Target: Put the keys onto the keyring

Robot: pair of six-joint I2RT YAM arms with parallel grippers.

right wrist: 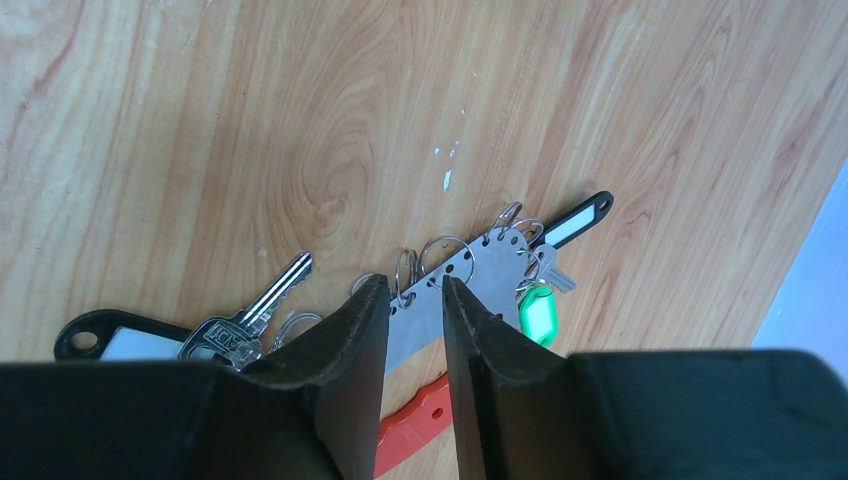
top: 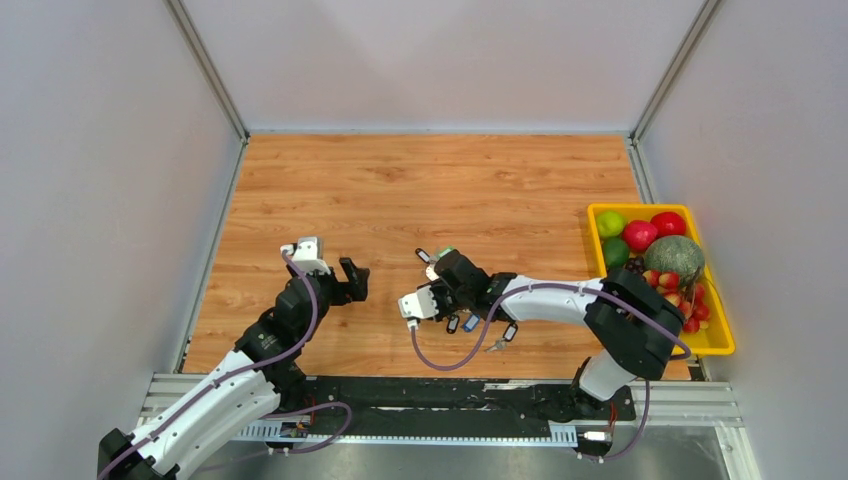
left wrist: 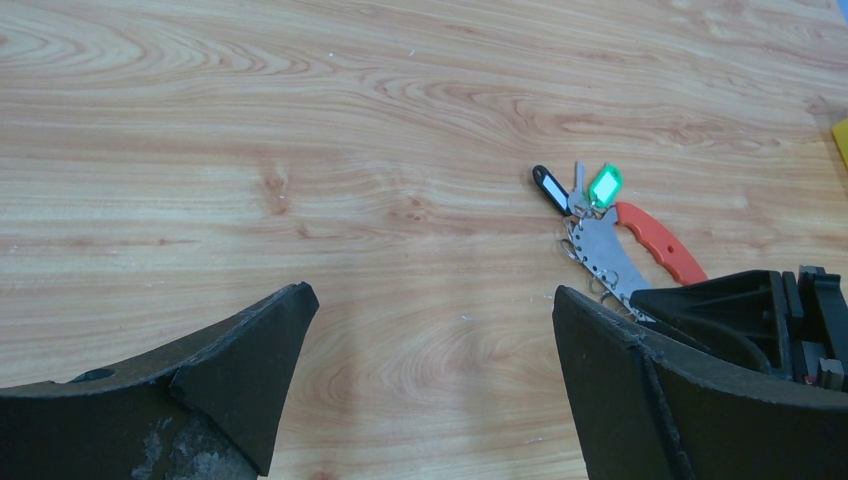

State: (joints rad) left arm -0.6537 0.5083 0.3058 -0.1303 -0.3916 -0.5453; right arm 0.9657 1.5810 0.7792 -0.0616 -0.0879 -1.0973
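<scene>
right gripper [right wrist: 412, 290] fingers stand close together astride the silver plate of the keyring [right wrist: 480, 265], which lies flat on the table [right wrist: 200, 150]; whether they pinch it i cannot tell. one of the keys [right wrist: 250, 335] lies just beside them. left gripper [left wrist: 430, 330] hangs spread wide, apart from the keyring.

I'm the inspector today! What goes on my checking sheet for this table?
Surface: wooden table, no spills seen.
Job's things: keyring lies flat, green tag on it; keys lie close beside it.
Clutter: yellow tray of fruit at the right edge.
Fingers: left fingers wide open, empty; right fingers either side of the keyring's silver plate, grip unclear.
Cables: a purple cable on the left arm; another loops onto the table by the right arm.
Surroundings: plain grey walls; nothing else seen.
</scene>
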